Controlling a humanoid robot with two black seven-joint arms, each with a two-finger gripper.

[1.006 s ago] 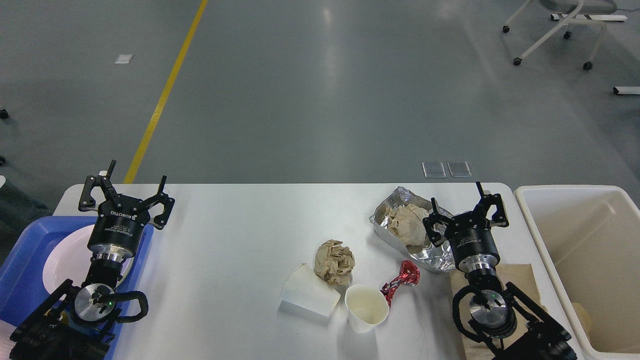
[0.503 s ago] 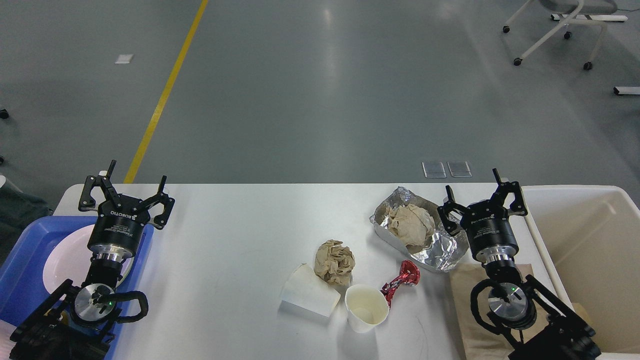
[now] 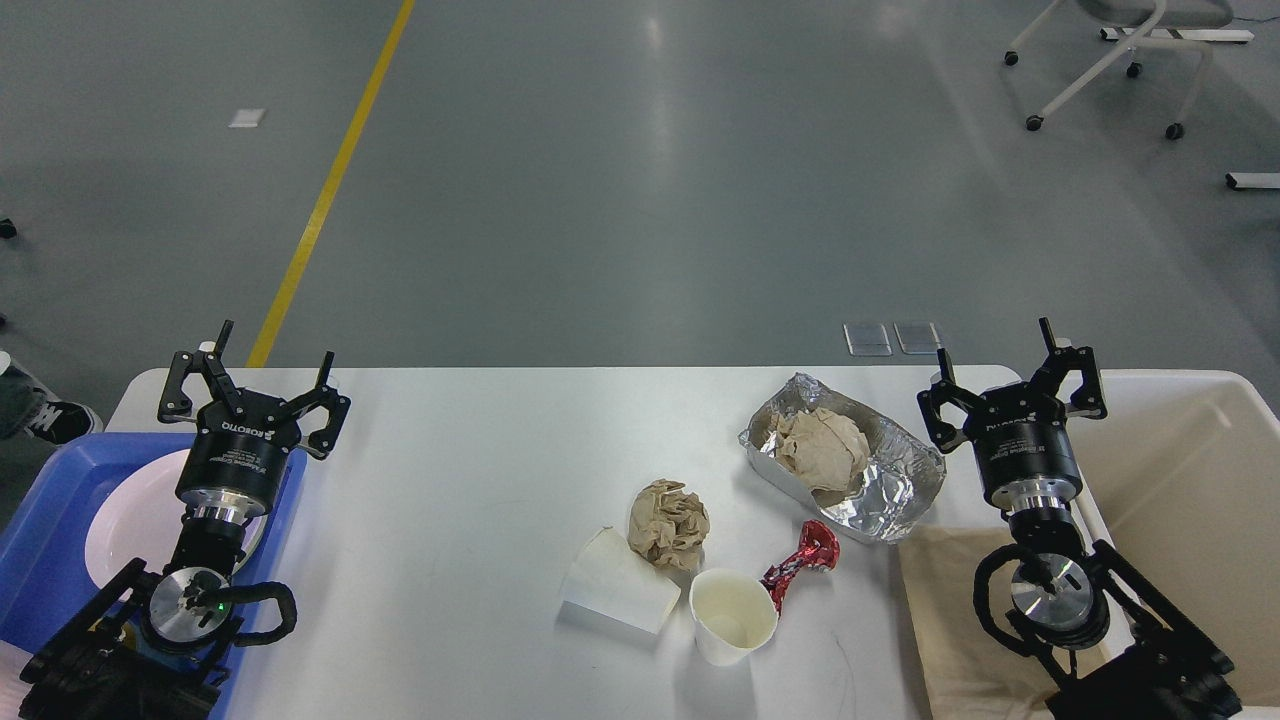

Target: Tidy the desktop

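Desktop, the white surface below us, carries crumpled paper, a cup and a foil tray. Both our jaws are spread, empty. Reaching carelessly could tip the upright cup or scatter the foil.

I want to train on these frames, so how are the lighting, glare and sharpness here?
Head view: even overhead light with soft shadows beside the cup on the desktop; pale glare streaks on the grey floor; bright highlights on the foil; sharp throughout, no motion blur on either hand.
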